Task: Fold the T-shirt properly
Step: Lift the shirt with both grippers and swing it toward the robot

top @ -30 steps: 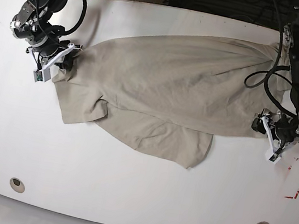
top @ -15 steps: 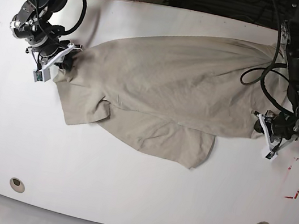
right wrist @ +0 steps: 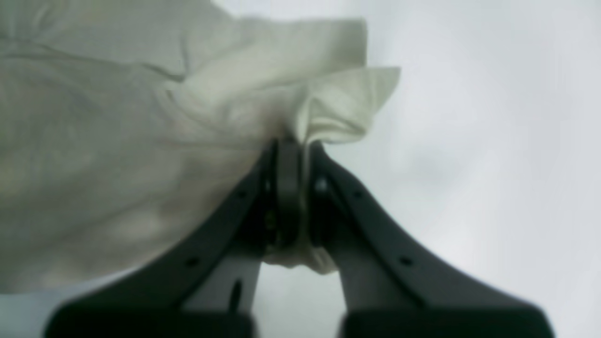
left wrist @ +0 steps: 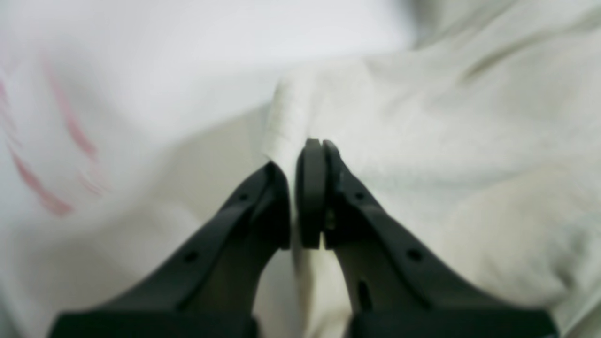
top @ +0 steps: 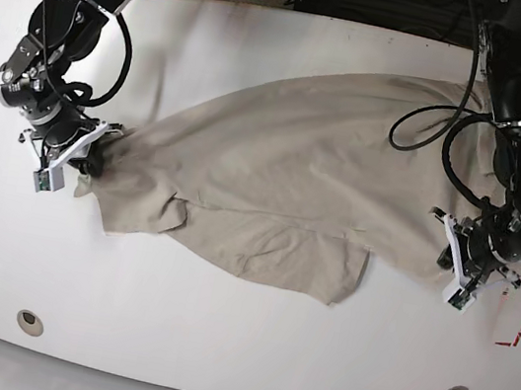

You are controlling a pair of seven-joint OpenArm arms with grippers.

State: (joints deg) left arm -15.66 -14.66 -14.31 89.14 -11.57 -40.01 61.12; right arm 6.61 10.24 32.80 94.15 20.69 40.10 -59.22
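Surface: white table (top: 236,341) with rounded corners; two round holes (top: 30,322) near its front edge, red markings (top: 518,316) at its right side.
Base view, shirt: the beige T-shirt (top: 293,180) lies wrinkled across the middle of the table, stretched between the two arms, one flap hanging toward the front edge.
Base view, right gripper: the right gripper (top: 87,158) sits at the picture's left, at the shirt's left end, cloth bunched at its tips.
Base view, left gripper: the left gripper (top: 457,256) sits at the picture's right, at the shirt's right edge, just beside the red markings.
Base view, cables: black cables (top: 431,133) loop from the left arm over the cloth.
Left wrist view, gripper: the left gripper (left wrist: 295,159) has its black fingers (left wrist: 312,188) pressed together on a thin fold of the T-shirt (left wrist: 446,141); the hem edge stands up between them.
Left wrist view, surroundings: blurred white table (left wrist: 164,70) with faint red markings (left wrist: 51,155) to the left.
Right wrist view, gripper: the right gripper (right wrist: 293,152) is clamped narrow on a gathered corner of the T-shirt (right wrist: 117,141); cloth bulges above the tips and pokes out below them.
Right wrist view, surroundings: bare pale table (right wrist: 493,141) to the right of the cloth.
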